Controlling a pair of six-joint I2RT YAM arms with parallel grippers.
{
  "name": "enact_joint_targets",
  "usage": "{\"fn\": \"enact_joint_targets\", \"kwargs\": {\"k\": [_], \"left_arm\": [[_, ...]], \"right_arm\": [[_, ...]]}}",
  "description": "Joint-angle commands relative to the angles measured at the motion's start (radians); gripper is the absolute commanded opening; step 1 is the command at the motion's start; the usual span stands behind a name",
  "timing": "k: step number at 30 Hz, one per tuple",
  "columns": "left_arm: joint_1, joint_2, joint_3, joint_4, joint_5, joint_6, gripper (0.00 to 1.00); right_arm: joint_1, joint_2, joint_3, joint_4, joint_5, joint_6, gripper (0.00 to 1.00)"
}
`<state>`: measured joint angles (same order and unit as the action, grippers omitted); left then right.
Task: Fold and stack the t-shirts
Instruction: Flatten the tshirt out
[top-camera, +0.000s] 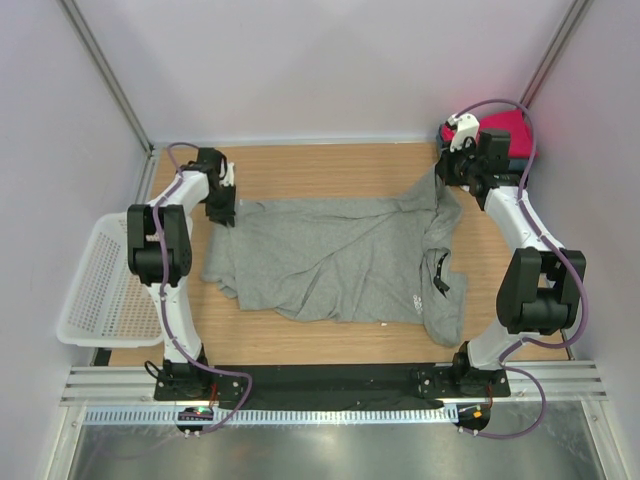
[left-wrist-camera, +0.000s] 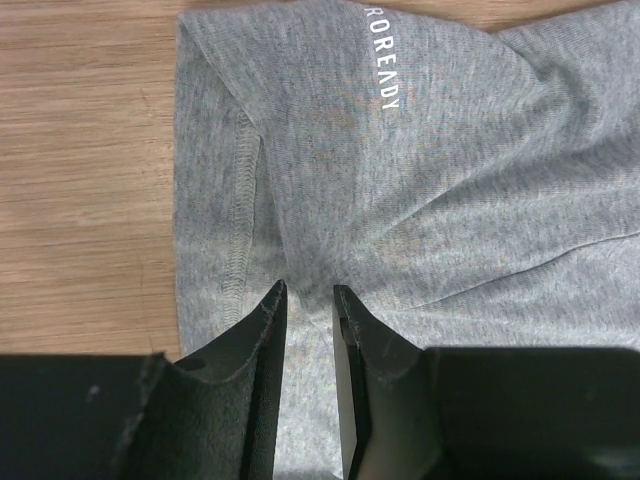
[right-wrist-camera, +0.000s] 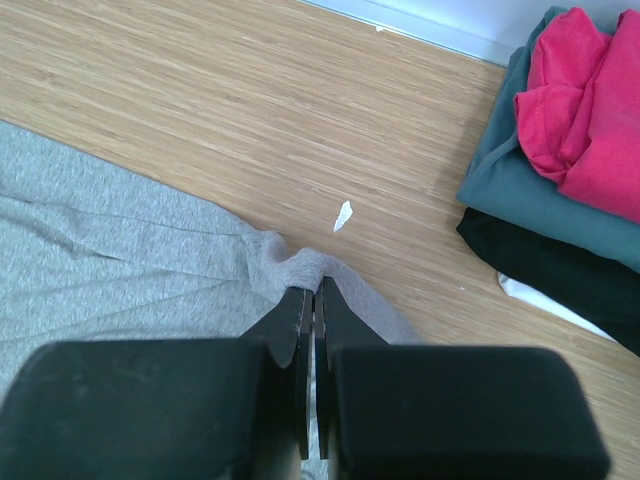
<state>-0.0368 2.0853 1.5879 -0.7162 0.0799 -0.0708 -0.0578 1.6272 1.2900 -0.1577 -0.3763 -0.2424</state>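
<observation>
A large heather-grey t-shirt (top-camera: 340, 260) lies spread and rumpled across the wooden table, its dark inner collar to the right. My left gripper (top-camera: 222, 208) hovers at the shirt's far-left corner. In the left wrist view that gripper (left-wrist-camera: 310, 290) is open a little, with grey cloth (left-wrist-camera: 450, 180) and white print beneath it. My right gripper (top-camera: 447, 175) sits at the far-right corner; in its wrist view the gripper (right-wrist-camera: 313, 285) is shut on a pinched ridge of the grey t-shirt (right-wrist-camera: 120, 240). A magenta-red t-shirt (right-wrist-camera: 585, 110), a slate-blue one (right-wrist-camera: 520, 190) and a black one (right-wrist-camera: 560, 275) are stacked at the back right.
A white mesh basket (top-camera: 100, 280) hangs off the table's left edge beside the left arm. The stack of shirts (top-camera: 500, 128) fills the back-right corner by the wall. A small white scrap (right-wrist-camera: 343, 214) lies on the wood near the right gripper.
</observation>
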Motion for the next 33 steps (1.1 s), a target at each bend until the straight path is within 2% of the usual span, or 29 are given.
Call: {"fn": "enact_joint_targets", "kwargs": {"k": [1, 8, 16, 21, 22, 33], "left_arm": [[0.008, 0.015, 0.029, 0.0, 0.008, -0.004, 0.26], [0.006, 0.006, 0.024, 0.006, 0.011, -0.006, 0.17], [0.008, -0.039, 0.0, 0.032, 0.004, -0.006, 0.13], [0.006, -0.065, -0.011, 0.035, 0.02, -0.011, 0.05], [0.006, -0.074, -0.012, 0.038, 0.023, -0.012, 0.01], [0.005, -0.261, -0.011, 0.046, 0.081, -0.011, 0.0]], "right_arm": [[0.006, -0.058, 0.005, 0.035, 0.002, -0.015, 0.01], [0.007, -0.059, 0.006, 0.035, 0.004, -0.017, 0.01], [0.01, -0.056, 0.003, 0.035, 0.004, -0.015, 0.01], [0.013, -0.059, 0.008, 0.035, 0.005, -0.014, 0.01], [0.013, -0.062, 0.008, 0.034, 0.007, -0.014, 0.02], [0.013, -0.127, 0.026, 0.026, 0.072, -0.017, 0.02]]}}
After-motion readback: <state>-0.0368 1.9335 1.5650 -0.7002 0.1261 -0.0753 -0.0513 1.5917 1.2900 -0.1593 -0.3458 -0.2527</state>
